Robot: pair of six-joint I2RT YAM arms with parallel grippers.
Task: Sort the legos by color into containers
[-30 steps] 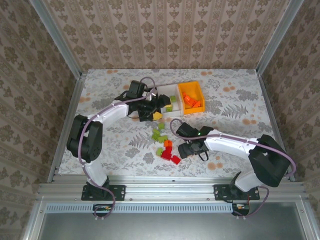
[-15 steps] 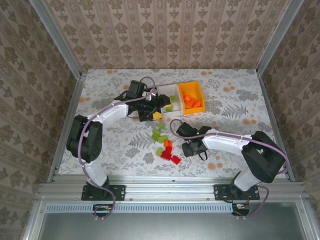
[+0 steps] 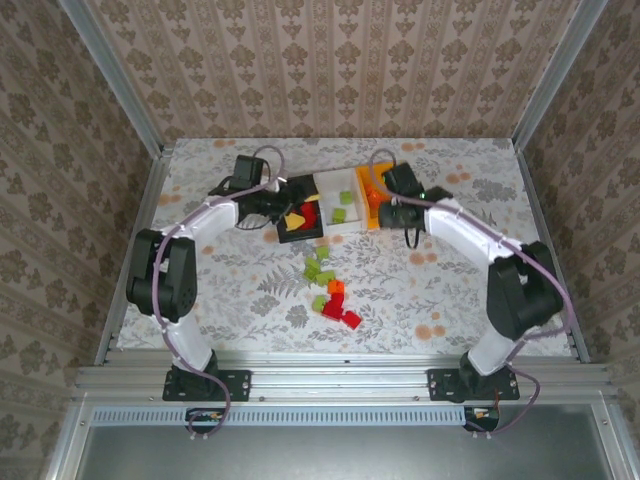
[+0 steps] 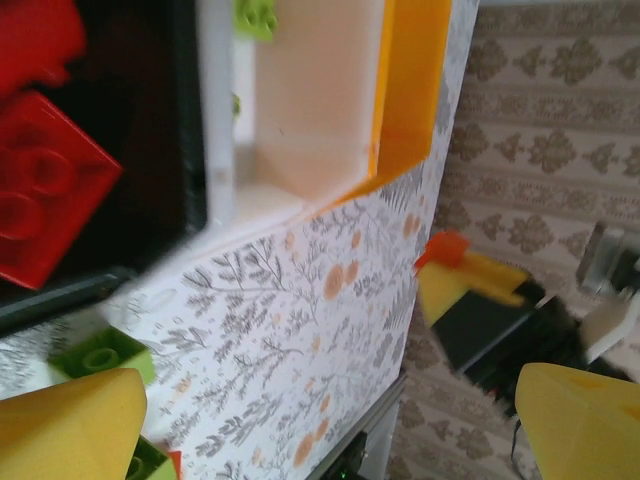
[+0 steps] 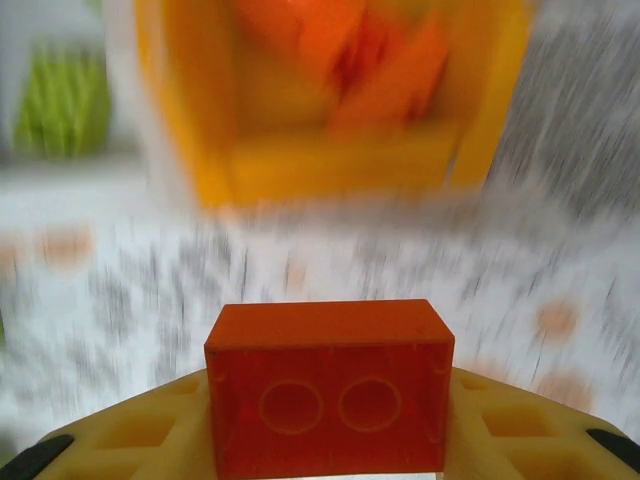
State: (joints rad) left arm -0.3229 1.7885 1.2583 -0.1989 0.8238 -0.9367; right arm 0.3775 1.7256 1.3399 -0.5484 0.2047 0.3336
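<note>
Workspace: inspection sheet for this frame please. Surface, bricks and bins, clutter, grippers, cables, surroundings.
Surface: table under a floral cloth.
Job's things: black bin holds red bricks; white bin holds green bricks; orange bin holds orange bricks; loose bricks, mixed colours, lie on the cloth.
Clutter: nothing seen.
Grippers: left gripper open at the black bin; right gripper shut on an orange brick, facing the orange bin.
Cables: purple cables along each arm.
Surroundings: wallpapered walls, metal rails.
</note>
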